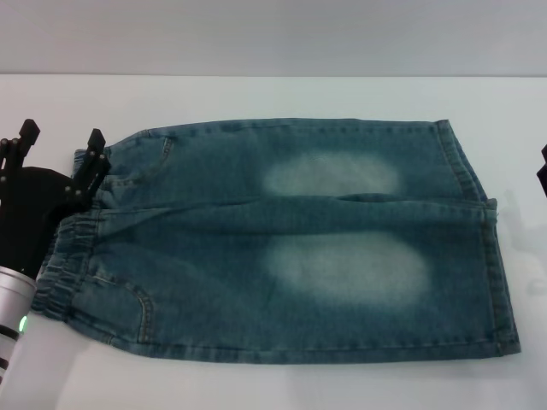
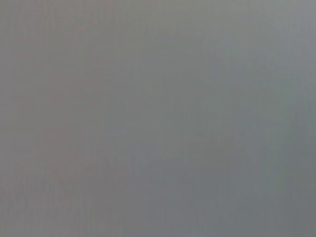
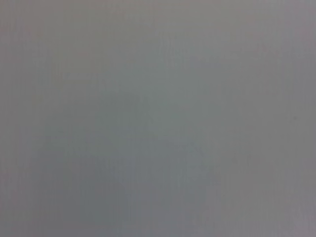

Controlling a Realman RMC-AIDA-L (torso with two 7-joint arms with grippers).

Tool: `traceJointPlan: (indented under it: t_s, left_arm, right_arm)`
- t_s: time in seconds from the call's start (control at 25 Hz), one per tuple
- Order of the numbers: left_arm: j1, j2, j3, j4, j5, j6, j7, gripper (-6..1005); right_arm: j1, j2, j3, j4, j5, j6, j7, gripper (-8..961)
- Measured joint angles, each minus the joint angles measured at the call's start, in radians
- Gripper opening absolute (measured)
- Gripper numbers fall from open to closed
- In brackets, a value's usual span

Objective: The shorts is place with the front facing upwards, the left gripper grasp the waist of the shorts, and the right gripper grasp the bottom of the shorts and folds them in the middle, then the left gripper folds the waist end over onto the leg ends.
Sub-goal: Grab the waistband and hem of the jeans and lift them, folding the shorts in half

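Both wrist views show only featureless grey. In the head view, the black right gripper [image 1: 543,171] on the far side of the blue denim shorts [image 1: 291,243] is cut by the edge, jaws unreadable. The black left gripper [image 1: 61,137] partly covers the gathered elastic waist [image 1: 73,248].

1. Head view: set high, facing forward and down on the white table [image 1: 273,94]; takes in the whole of the shorts [image 1: 291,248], with the left gripper [image 1: 61,137] at the waist [image 1: 73,248] end and a sliver of the right gripper [image 1: 542,171] beyond the leg ends [image 1: 491,248].
2. Left wrist view: uniform grey field only; facing and nearness cannot be told.
3. Right wrist view: the same; no part shared with another view can be made out.
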Motion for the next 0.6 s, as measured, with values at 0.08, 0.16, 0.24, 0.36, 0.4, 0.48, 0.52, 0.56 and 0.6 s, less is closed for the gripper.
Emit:
traceJointPlan:
  t_s: [0.08, 0.16, 0.24, 0.36, 0.4, 0.48, 0.52, 0.56, 0.6]
  left_arm:
    - [0.0, 0.0, 0.0, 0.0, 0.0, 0.0, 0.0, 833]
    - [0.0, 0.0, 0.001, 0.0, 0.0, 0.0, 0.0, 832]
    - [-0.001, -0.001, 0.001, 0.0, 0.0, 0.0, 0.0, 831]
    - [-0.002, -0.002, 0.002, 0.0, 0.0, 0.0, 0.0, 830]
    - [-0.003, -0.002, 0.002, 0.0, 0.0, -0.002, -0.002, 829]
    - [-0.007, -0.002, 0.003, 0.001, 0.0, -0.01, -0.011, 829]
    - [-0.01, -0.001, 0.003, 0.002, 0.001, -0.017, -0.021, 828]
    - [-0.01, -0.001, 0.003, 0.002, 0.001, -0.017, -0.021, 828]
    - [-0.015, 0.001, 0.004, 0.002, 0.004, -0.027, -0.041, 827]
  right_arm:
    - [0.0, 0.0, 0.0, 0.0, 0.0, 0.003, 0.001, 625]
    - [0.001, 0.0, 0.0, 0.0, 0.0, 0.003, 0.001, 625]
    - [0.002, 0.0, -0.001, 0.0, 0.0, 0.003, 0.001, 625]
    - [0.003, 0.0, -0.008, 0.0, 0.0, 0.003, 0.001, 624]
    - [0.004, 0.0, -0.011, 0.001, 0.0, 0.003, 0.001, 624]
    - [0.004, 0.0, -0.013, 0.004, 0.0, 0.003, 0.001, 624]
    - [0.003, -0.001, -0.015, 0.01, 0.0, 0.003, 0.001, 624]
    - [0.002, -0.002, -0.018, 0.017, -0.001, 0.005, 0.001, 624]
    - [-0.001, -0.005, -0.022, 0.031, -0.003, 0.012, 0.001, 624]
